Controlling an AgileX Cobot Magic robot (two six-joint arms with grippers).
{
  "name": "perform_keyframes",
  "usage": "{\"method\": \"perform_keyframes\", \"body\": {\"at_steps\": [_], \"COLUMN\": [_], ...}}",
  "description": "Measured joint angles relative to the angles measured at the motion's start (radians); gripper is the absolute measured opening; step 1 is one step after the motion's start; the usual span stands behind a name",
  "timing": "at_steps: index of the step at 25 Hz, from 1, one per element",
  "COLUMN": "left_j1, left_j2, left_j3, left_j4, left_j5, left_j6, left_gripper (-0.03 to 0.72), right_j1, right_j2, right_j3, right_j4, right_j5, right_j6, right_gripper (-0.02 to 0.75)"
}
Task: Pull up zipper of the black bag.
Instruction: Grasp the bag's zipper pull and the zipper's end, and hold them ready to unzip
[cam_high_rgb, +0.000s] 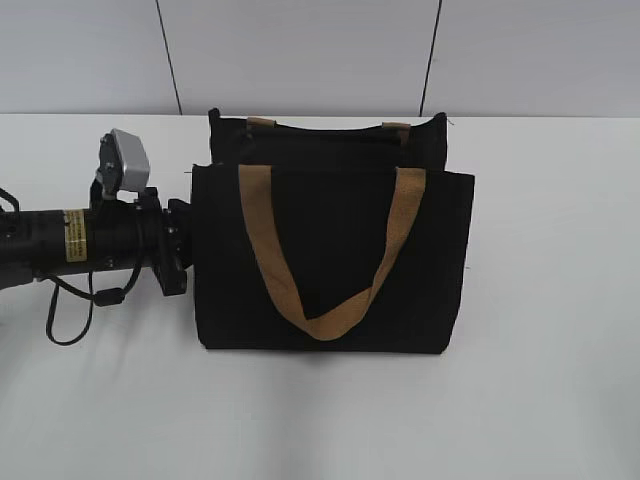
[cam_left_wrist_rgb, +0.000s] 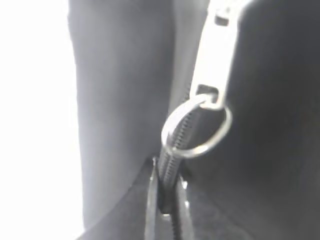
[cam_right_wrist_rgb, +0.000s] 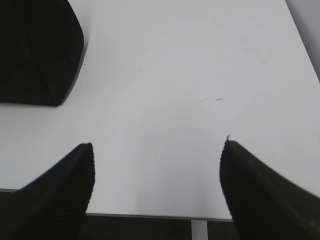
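The black bag (cam_high_rgb: 330, 250) lies on the white table with a tan handle (cam_high_rgb: 325, 322) draped over its front. My left gripper (cam_high_rgb: 183, 250) is at the bag's left edge. In the left wrist view its thin jaws (cam_left_wrist_rgb: 167, 200) are shut on the end of the black zip track. The silver zipper pull (cam_left_wrist_rgb: 217, 55) with its ring (cam_left_wrist_rgb: 197, 127) hangs just beyond the jaws and is not held. My right gripper (cam_right_wrist_rgb: 157, 150) is open and empty above the table, and a black corner of the bag (cam_right_wrist_rgb: 35, 50) shows at the upper left.
The white table (cam_high_rgb: 540, 380) extends around the bag, with a pale wall behind it. The left arm's black cable (cam_high_rgb: 70, 320) loops on the table at the left. The table's near edge (cam_right_wrist_rgb: 150, 216) shows under the right gripper.
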Motion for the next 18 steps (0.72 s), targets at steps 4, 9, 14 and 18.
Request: {"method": "perform_keyframes", "body": {"at_steps": [4, 9, 14, 18], "left_j1": [-0.001, -0.001, -0.002, -0.004], "left_j2": [-0.078, -0.229, -0.389, -0.495], "left_j3": [0.045, 0.136, 0.17, 0.17], "left_j4": [-0.039, -0.191, -0.259, -0.258], "left_j5": [0.084, 0.188, 0.277, 0.336], "left_j6": [0.0, 0.059, 0.145, 0.111], "left_gripper": [0.023, 0.023, 0.022, 0.022], "right_j1": [0.0, 0.0, 0.0, 0.0], "right_j2": [0.0, 0.0, 0.0, 0.0], "right_j3": [0.0, 0.0, 0.0, 0.0], "right_j4": [0.0, 0.0, 0.0, 0.003], "right_j5": [0.0, 0.0, 0.0, 0.0], "right_j6": [0.0, 0.0, 0.0, 0.0], "right_gripper": [0.593, 0.593, 0.593, 0.593]}}
